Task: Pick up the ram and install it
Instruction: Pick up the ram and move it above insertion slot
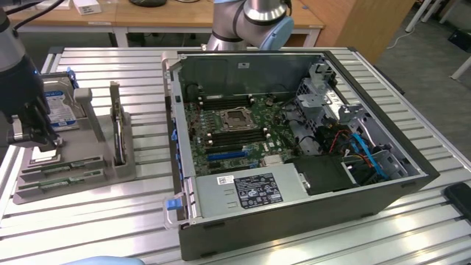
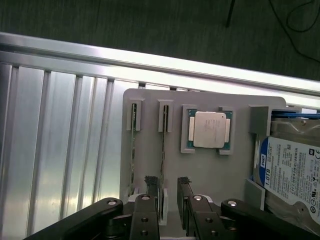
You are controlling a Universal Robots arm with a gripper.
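Gripper [image 2: 168,183]: jaws part open, nothing clamped. The fingers [image 2: 151,186] stand one to each side of the ram [image 2: 162,145], and the stick's line runs into the gap between them; contact cannot be told. The ram sits on edge in its slot of the grey tray [image 2: 147,150]. A second ram stick [image 2: 132,150] is in the neighbouring slot, with the CPU chip [image 2: 209,129] and hard drive [image 2: 290,170] beyond.

In the exterior view the arm [image 1: 19,72] hangs vertical at the far left of the frame, wrist straight down over the tray. The open computer case [image 1: 294,138] fills the centre and right, standing on the slatted table [image 1: 110,221].
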